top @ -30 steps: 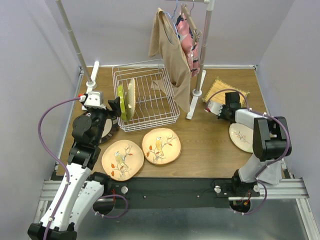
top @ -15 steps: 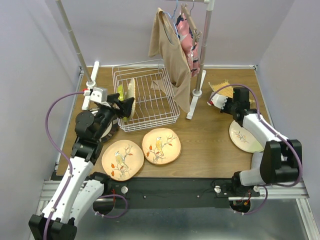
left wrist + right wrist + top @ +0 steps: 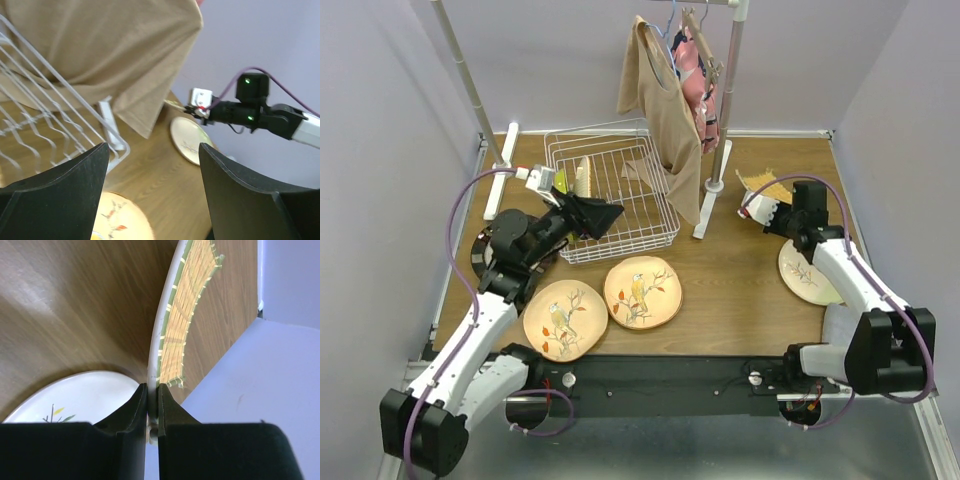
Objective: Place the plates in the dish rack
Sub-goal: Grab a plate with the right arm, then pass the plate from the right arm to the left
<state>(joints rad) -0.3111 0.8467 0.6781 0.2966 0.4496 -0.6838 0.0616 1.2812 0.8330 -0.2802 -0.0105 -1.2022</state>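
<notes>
Lilac walls close in a wooden counter [image 3: 730, 270], with a white clothes-rail stand [image 3: 732, 100] at the back and a tan garment [image 3: 665, 100] hanging from it. The right hand [image 3: 152, 401] is clamped on the rim of the yellow woven plate [image 3: 189, 315], fingers pressed together with only the thin edge between them. That plate stands on edge, its long axis running straight out from the fingertips toward the back of the counter, woven face to the right in the wrist view; whether its far corner touches the wood cannot be told. Just under this hand, toward its arm's base, a cream sprig-painted plate [image 3: 805, 275] lies flat. The left hand [image 3: 152, 150] hovers with its fingers spread wide and nothing between them, above the front part of the dish rack [image 3: 645, 215]. Behind that hand, at the rack's left end, a lime plate [image 3: 560, 182] and a pale ribbed plate [image 3: 583, 178] stand upright on edge. Nearer the arm bases than the left hand, a peach bird plate [image 3: 565, 318] and a second peach plate [image 3: 642, 292] lie flat side by side, close together. A dark-rimmed plate [image 3: 483, 250] shows partly under the left arm.
</notes>
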